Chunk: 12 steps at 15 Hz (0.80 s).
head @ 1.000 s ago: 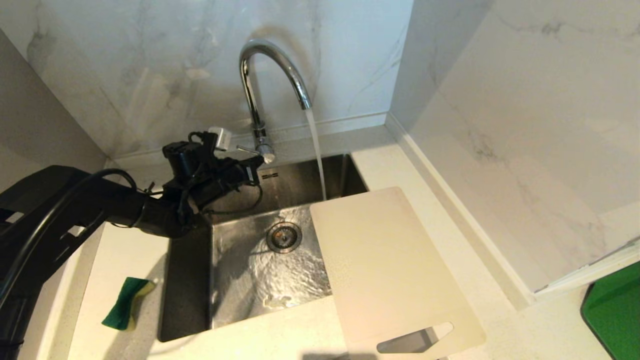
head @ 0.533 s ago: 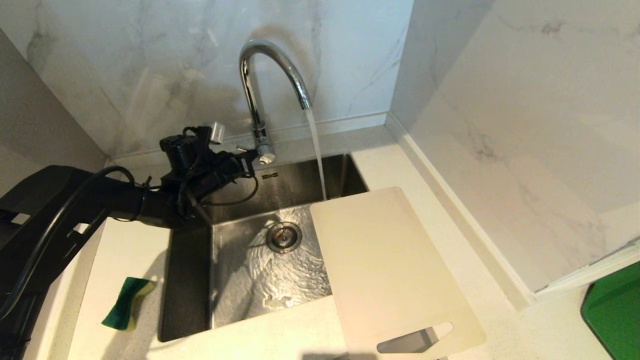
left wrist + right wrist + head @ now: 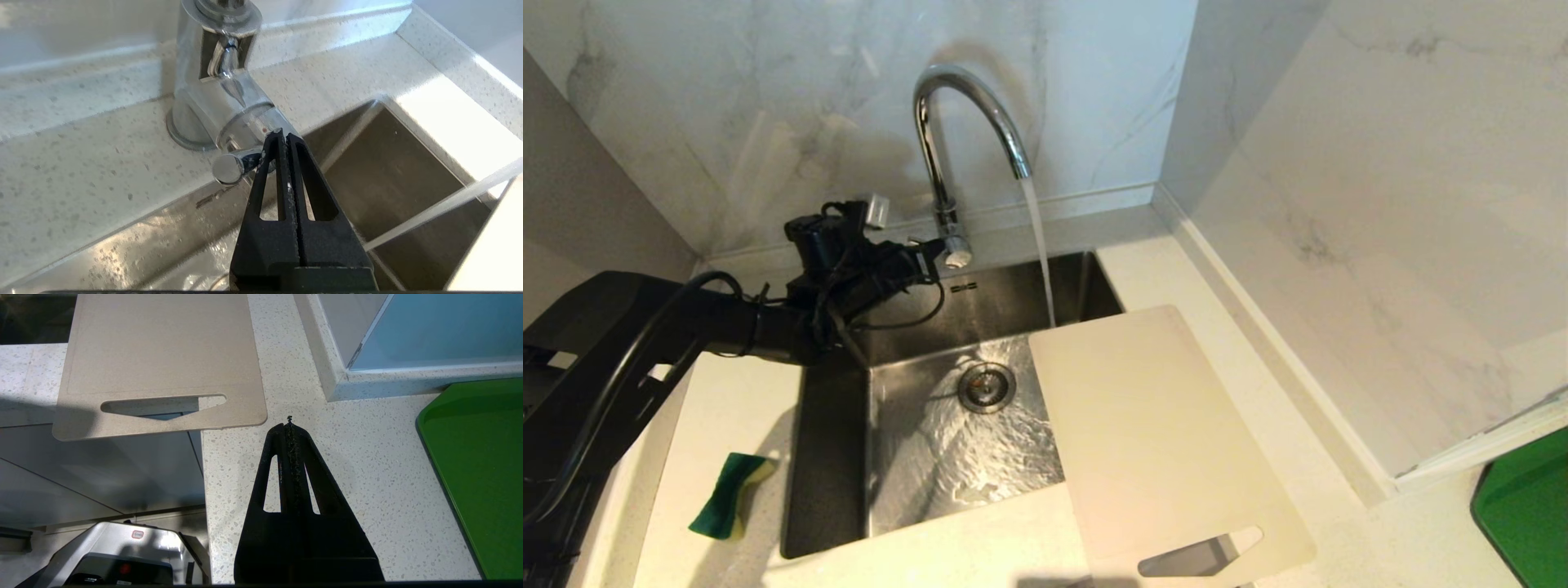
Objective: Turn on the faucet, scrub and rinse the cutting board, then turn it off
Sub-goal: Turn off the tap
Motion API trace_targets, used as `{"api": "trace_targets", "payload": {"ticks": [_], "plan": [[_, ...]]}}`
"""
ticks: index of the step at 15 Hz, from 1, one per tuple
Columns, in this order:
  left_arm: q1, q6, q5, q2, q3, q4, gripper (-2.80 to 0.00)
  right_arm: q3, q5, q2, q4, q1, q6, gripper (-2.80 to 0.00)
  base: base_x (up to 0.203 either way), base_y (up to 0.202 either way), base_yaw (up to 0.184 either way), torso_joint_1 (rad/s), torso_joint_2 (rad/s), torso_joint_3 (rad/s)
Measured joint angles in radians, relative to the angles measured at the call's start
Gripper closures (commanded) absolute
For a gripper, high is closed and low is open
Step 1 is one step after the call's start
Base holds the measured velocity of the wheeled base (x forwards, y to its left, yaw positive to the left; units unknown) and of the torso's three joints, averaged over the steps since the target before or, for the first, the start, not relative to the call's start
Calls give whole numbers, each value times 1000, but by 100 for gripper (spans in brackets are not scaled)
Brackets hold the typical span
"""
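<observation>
Left pincer (image 3: 284, 136): closed, empty, tips against the faucet (image 3: 968, 114) lever.
Right pincer (image 3: 289, 424): closed, empty, over tabletop (image 3: 359, 465).
Cutting board (image 3: 1160, 433): bridging sink's (image 3: 833, 465) right edge; water running.

home kitchen, steel sink (image 3: 833, 457) set in speckled countertop (image 3: 1380, 547), chrome faucet (image 3: 956, 122), marble-look wall (image 3: 1339, 163)

No readable txt. Small dark mark on sink (image 3: 980, 287) back wall, just below faucet (image 3: 947, 163) base, was too small to read.
</observation>
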Motion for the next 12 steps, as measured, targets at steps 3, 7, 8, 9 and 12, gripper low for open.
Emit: {"api": "trace_targets", "payload": {"ticks": [3,7,8,9,12], "plan": [[4,0,14,20,-31,18,0,0,0,0,0,0,0,0,0,0,0,0,0,0],[11,0,30,49,-79,43,0,0,0,0,0,0,0,0,0,0,0,0,0,0],[13,0,31,55,-88,44,0,0,0,0,0,0,0,0,0,0,0,0,0,0],[14,0,32,58,-95,49,0,0,0,0,0,0,0,0,0,0,0,0,0,0],[16,0,34,63,-102,54,0,0,0,0,0,0,-1,0,0,0,0,0,0,0]]}}
